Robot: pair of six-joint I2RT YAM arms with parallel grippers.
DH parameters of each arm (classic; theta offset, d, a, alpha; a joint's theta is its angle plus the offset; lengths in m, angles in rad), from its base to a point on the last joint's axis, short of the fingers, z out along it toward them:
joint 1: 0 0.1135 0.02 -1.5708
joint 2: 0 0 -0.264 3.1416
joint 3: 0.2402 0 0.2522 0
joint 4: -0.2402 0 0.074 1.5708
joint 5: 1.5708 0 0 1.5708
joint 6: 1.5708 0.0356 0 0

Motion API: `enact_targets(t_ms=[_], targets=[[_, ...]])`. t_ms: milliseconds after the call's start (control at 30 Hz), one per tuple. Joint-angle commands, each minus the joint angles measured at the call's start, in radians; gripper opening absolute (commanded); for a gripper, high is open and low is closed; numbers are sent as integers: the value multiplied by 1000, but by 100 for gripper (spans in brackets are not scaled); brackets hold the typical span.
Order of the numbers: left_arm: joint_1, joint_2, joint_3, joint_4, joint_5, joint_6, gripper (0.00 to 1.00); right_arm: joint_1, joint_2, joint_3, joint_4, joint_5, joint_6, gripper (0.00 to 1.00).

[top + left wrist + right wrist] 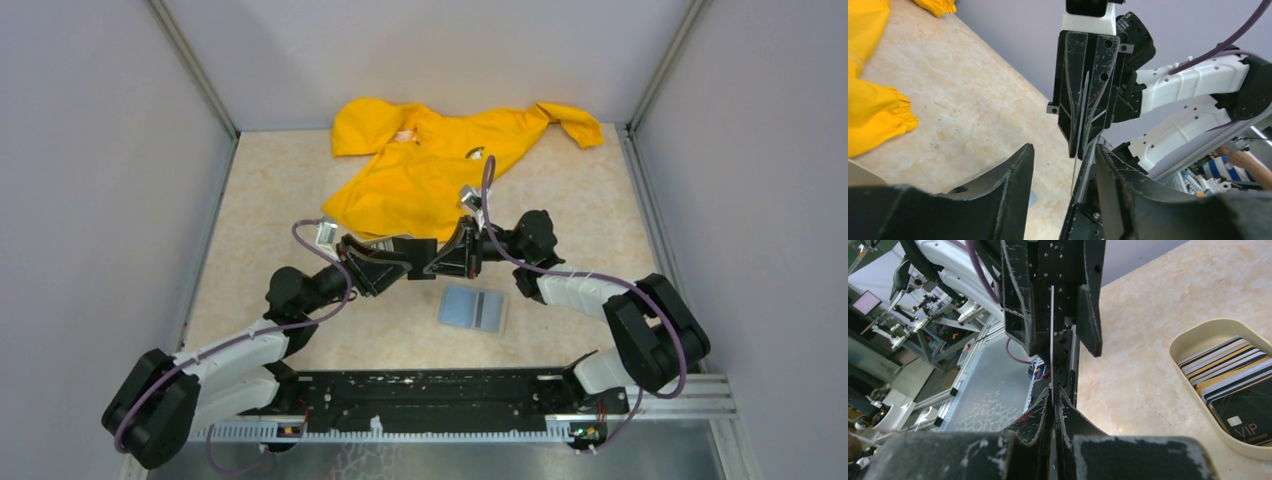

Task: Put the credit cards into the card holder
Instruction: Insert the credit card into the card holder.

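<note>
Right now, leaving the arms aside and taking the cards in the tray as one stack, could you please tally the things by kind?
garment: 1
tray: 1
card stack: 1
held card: 1
holder: 1
Total: 5

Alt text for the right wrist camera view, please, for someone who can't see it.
The right hand pinches a thin credit card edge-on, holding it inside the open left hand facing it. To the right, a beige oval tray on the marbled table holds a stack of striped cards.
</note>
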Motion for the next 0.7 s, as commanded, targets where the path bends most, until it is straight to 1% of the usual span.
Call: enact_targets(t_ms=[0, 100, 133, 167, 267, 400, 433, 467, 500, 567, 600, 667], targets=[[1, -73, 47, -134, 29, 133, 66, -4, -9, 55, -53, -80, -70, 0], [7, -164, 79, -325, 71, 259, 88, -4, -6, 80, -149, -160, -178, 0], [8, -188, 95, -389, 82, 299, 94, -4, -6, 85, -172, -179, -206, 0], [11, -207, 116, -460, 88, 336, 98, -4, -7, 93, -207, -202, -242, 0], [29, -222, 180, -618, 141, 408, 99, -4, -10, 128, -377, -235, -398, 0], [47, -164, 244, -709, 258, 434, 98, 1, -11, 188, -646, -246, -617, 0], [48, -141, 254, -712, 279, 430, 96, 5, -12, 202, -702, -247, -667, 0], [49, -121, 264, -708, 305, 424, 89, 10, -12, 217, -767, -244, -709, 0], [49, -100, 268, -693, 333, 415, 81, 13, -13, 226, -805, -242, -747, 0], [50, -64, 275, -659, 372, 390, 59, 17, -11, 241, -858, -232, -803, 0], [50, -49, 280, -648, 389, 381, 51, 17, -11, 245, -879, -227, -823, 0], [50, -27, 289, -635, 414, 369, 41, 19, -9, 258, -931, -211, -864, 0]])
